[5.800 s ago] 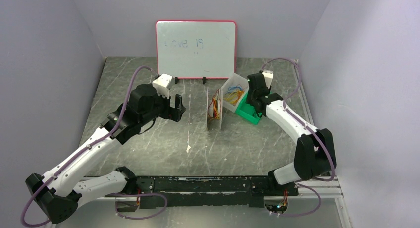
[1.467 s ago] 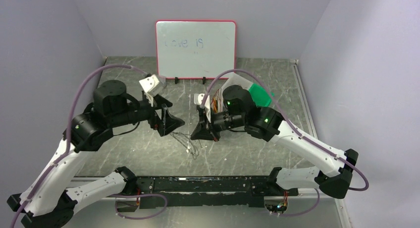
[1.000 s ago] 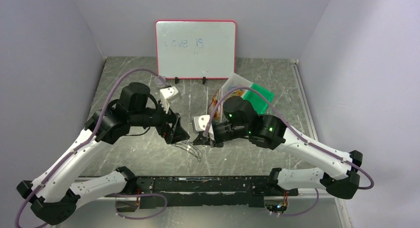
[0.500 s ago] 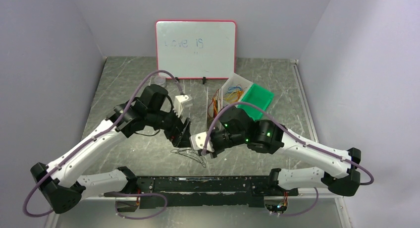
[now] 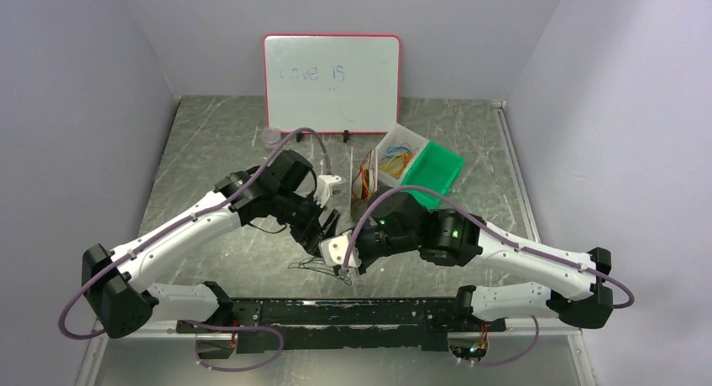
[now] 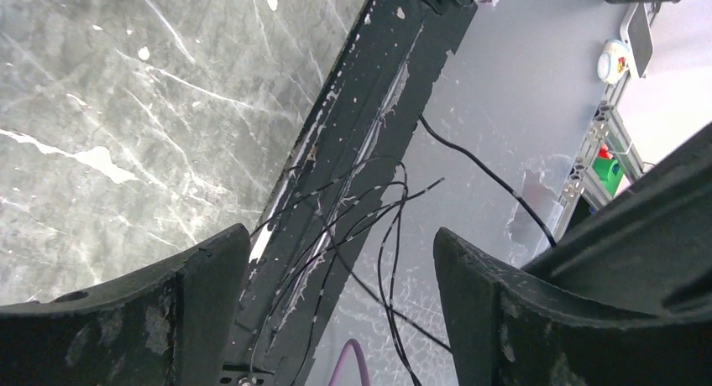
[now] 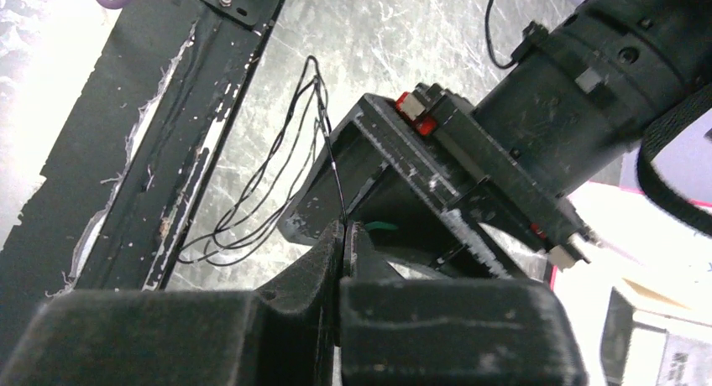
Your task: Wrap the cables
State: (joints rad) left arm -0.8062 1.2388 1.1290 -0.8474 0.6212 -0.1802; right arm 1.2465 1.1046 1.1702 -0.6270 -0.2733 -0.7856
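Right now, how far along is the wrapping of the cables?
Done: the black cable is gathered in several loose loops. In hand: the right gripper is shut on one strand of it, and the open left gripper holds nothing. Left: the loops are not yet bound into a tight bundle, and the orange cables lie in the white box, not yet wrapped.

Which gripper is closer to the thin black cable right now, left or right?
Right. The right gripper is pinched shut on a strand of the black cable; the left gripper hangs open above its loops, not touching.
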